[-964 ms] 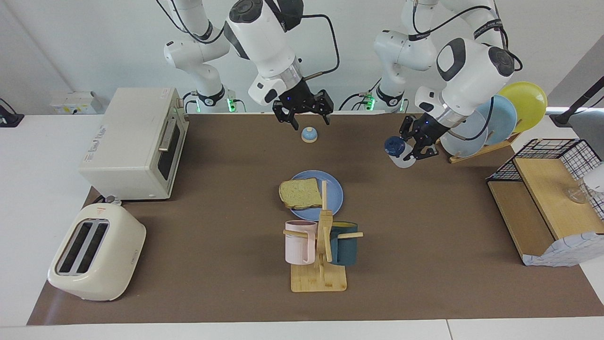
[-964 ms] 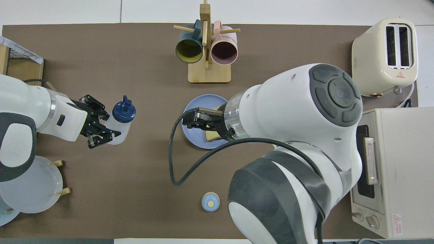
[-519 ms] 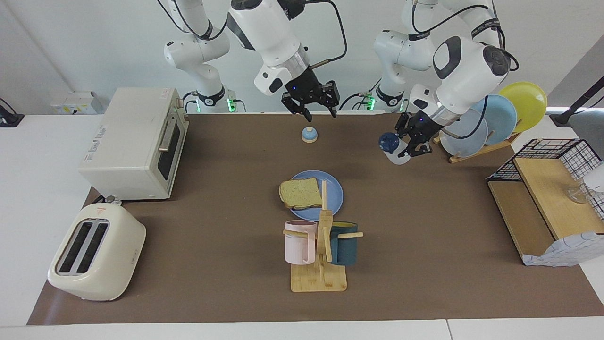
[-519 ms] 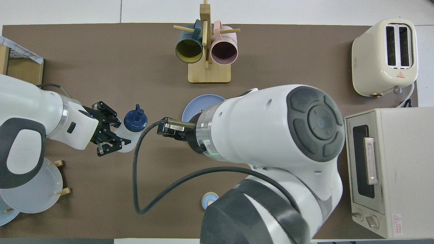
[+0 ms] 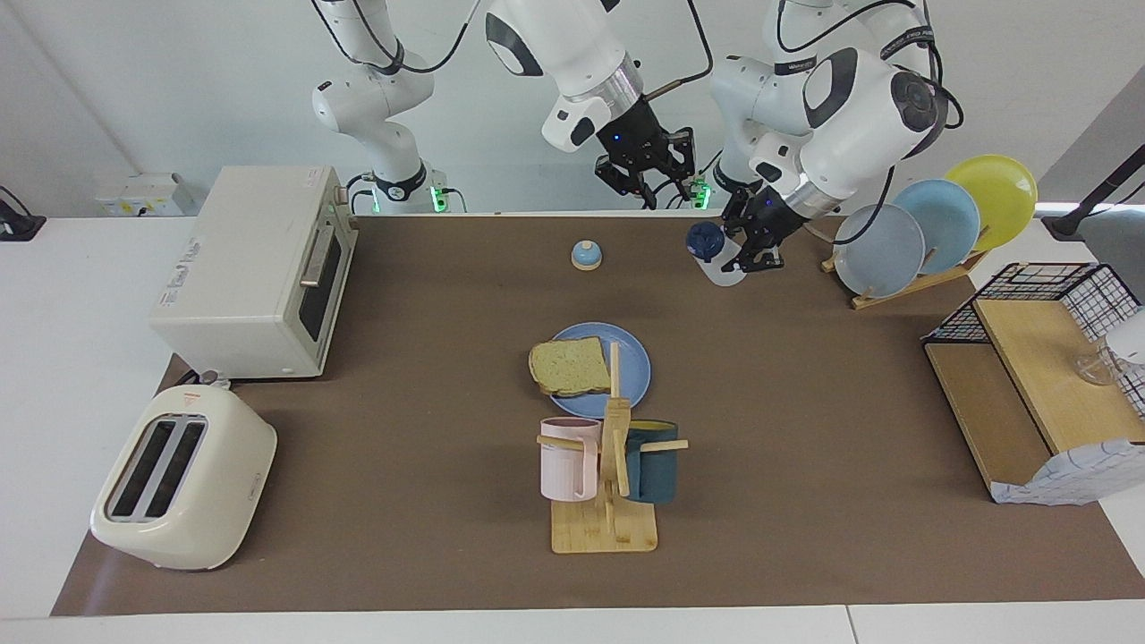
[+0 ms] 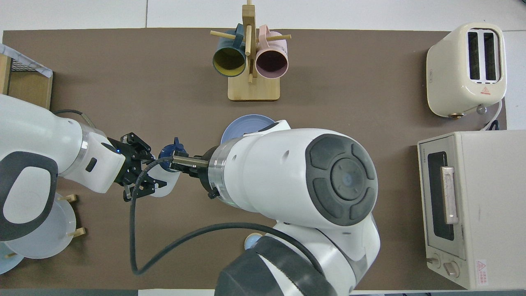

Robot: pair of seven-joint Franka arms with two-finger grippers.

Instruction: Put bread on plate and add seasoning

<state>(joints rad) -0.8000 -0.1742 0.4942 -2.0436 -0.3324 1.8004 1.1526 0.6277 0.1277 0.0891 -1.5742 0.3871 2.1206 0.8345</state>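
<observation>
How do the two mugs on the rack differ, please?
The pink mug is pale pink outside, dark mauve inside; the teal mug is dark outside, yellowish inside. The pink mug hangs toward the right arm's end, the teal mug toward the left arm's. Both hang on one wooden rack.

Matt brown table mat (image 5: 805,402), glossy cream toaster (image 5: 183,478), pale wooden mug rack (image 5: 608,501).
</observation>
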